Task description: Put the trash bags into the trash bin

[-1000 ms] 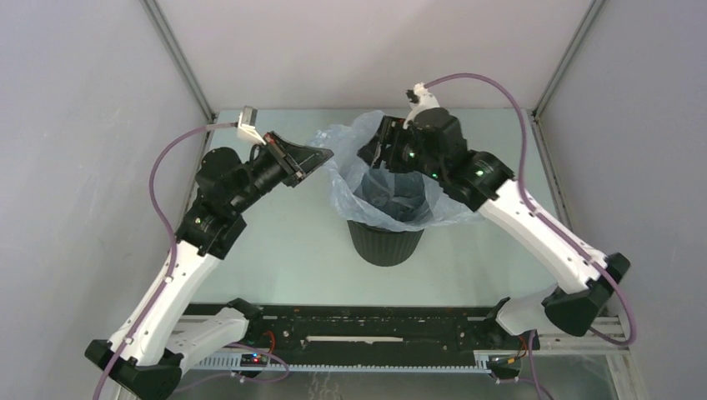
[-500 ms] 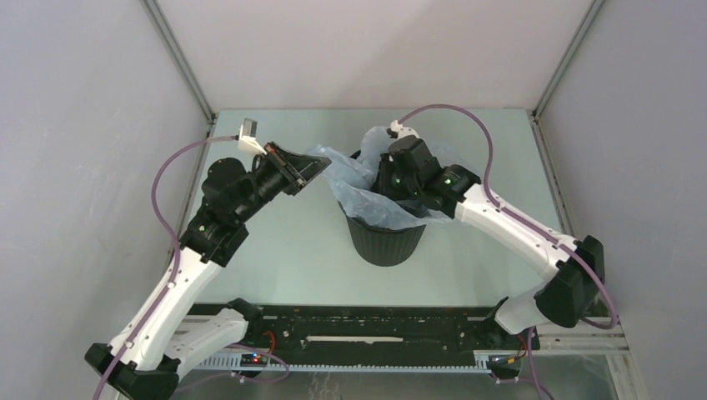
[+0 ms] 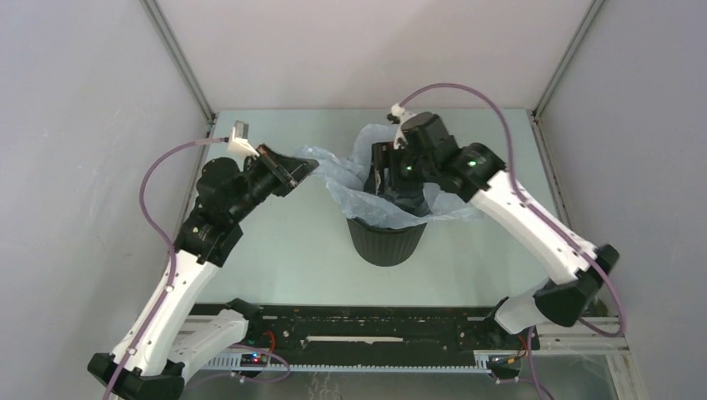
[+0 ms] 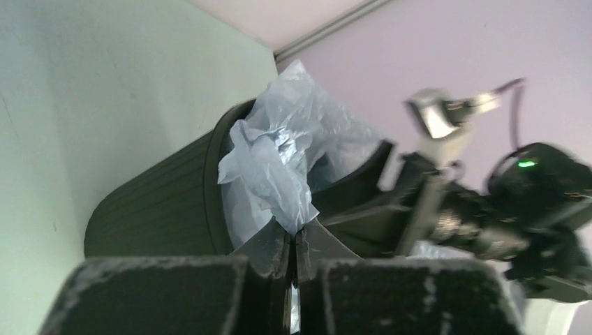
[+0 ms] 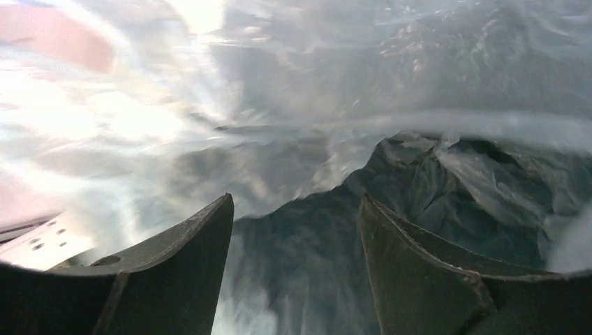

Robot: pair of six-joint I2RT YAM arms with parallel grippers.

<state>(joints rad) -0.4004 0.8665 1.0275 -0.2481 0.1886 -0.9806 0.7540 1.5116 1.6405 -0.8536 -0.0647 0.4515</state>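
I count two grippers, one bag and one bin. On my left, the left gripper (image 4: 293,236) has its jaws pressed together, pinching a crumpled edge of the single trash bag (image 4: 274,157). That pale blue film rises straight ahead of its fingertips and drapes over the near rim of the one black trash bin (image 4: 157,209), which sits just beyond and below the tool. From the top camera the film runs from this gripper across to the bin mouth and spills over the rim on every side I can see. The bin stands upright on the pale green table (image 3: 283,242), its ribbed lower wall showing beneath the plastic. On my right, the right gripper (image 5: 297,209) points down into the bin mouth with its two fingers (image 5: 188,272) spread apart and nothing clamped between them. Rumpled film lies right in front of the fingertips, bright to the gripper's left and darker in the hollow ahead.
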